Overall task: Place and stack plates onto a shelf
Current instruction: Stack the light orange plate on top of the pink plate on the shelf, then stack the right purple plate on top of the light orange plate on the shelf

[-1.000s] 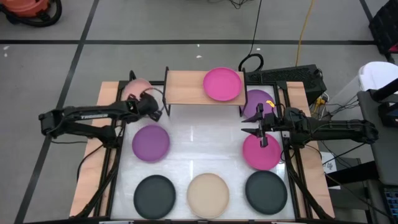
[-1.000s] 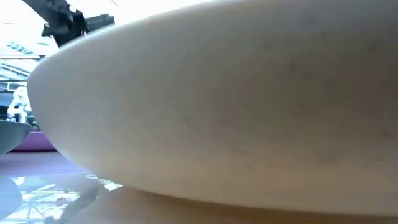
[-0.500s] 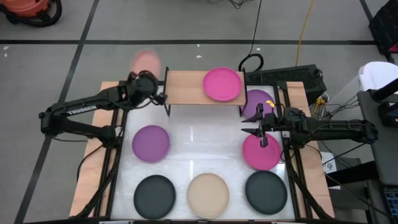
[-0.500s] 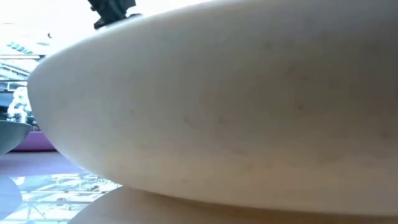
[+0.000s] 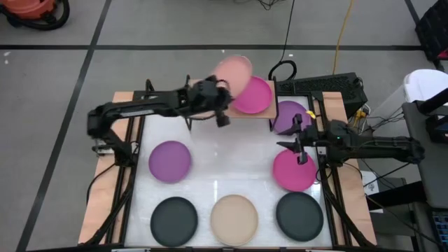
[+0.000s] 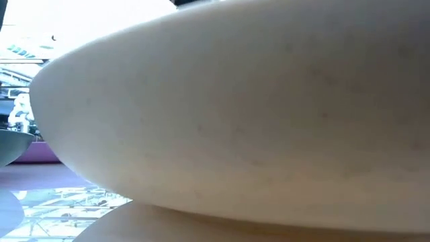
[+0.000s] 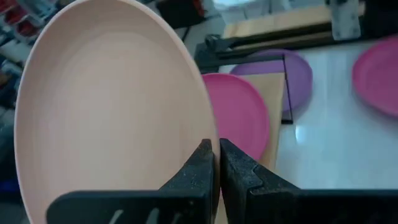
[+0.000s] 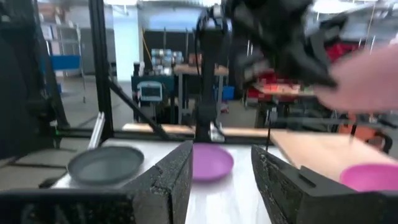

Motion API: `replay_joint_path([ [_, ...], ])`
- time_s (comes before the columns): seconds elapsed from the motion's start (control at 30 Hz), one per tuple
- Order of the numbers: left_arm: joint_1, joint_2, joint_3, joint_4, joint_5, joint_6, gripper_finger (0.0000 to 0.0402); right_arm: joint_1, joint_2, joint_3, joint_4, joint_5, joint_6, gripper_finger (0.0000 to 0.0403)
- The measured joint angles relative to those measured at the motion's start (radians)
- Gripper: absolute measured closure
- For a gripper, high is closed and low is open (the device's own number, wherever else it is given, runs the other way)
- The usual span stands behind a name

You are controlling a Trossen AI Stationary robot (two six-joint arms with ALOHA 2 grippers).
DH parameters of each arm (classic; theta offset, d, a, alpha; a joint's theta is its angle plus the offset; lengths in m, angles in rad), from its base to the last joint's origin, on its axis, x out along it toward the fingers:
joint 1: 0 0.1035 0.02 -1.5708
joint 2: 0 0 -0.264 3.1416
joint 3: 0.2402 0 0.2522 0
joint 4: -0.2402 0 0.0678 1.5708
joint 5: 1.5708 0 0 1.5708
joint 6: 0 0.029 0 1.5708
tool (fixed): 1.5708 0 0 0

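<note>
My left gripper [image 5: 218, 110] is over the shelf [image 5: 206, 100], shut on the light pink plate [image 5: 232, 72], which is in the air beside the magenta plate [image 5: 253, 95] lying flat on the shelf's right half. My right gripper [image 5: 297, 141] hovers open above the second magenta plate [image 5: 294, 171] on the table, with a purple plate [image 5: 288, 116] just beyond it. On the table lie another purple plate [image 5: 170, 161], two black plates [image 5: 175, 219] [image 5: 299, 215] and the beige plate [image 5: 234, 219], which fills the low view [image 6: 255, 114]. My left gripper pinches the light pink plate by its rim [image 7: 210, 127], one finger [image 7: 200, 167] on the hollow face and the other [image 7: 239, 174] on the back. The plate is lifted clear and stands steeply tilted beyond the fingertips, above the shelf.
The shelf's left half [image 5: 199, 98] shows bare wood. A black frame [image 5: 130, 175] runs along the table's left and right sides. The middle of the white tabletop [image 5: 231, 164] has free room. Cables and equipment [image 5: 329, 85] sit beyond the far right corner.
My left gripper lifted the light pink plate off the table's far left corner, beside the shelf. It carried the plate up and toward the right, over the shelf, to beside the magenta plate. The plate went from lying flat to steeply tilted. The right arm barely moved.
</note>
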Motion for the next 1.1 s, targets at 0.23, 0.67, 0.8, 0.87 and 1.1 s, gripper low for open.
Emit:
replay_joint_path([
  [0.23,0.000,0.171,0.105,-0.002,0.065,0.110,0.0390,0.000,-0.094,0.000,-0.045,-0.002,0.025,0.0259],
  [0.67,0.003,0.233,0.113,0.014,0.063,0.160,0.0320,0.000,-0.132,0.000,-0.151,0.000,0.029,0.0259],
  [0.8,0.003,0.233,0.113,0.019,0.062,0.159,0.0287,0.000,-0.132,0.000,-0.152,0.000,0.030,0.0259],
  [0.87,0.001,0.233,0.113,0.021,0.062,0.157,0.0264,0.000,-0.132,0.000,-0.160,0.000,0.030,0.0259],
  [1.1,-0.029,0.142,0.113,0.003,-0.022,0.059,0.0208,0.000,-0.132,0.000,-0.208,0.001,0.022,0.0259],
])
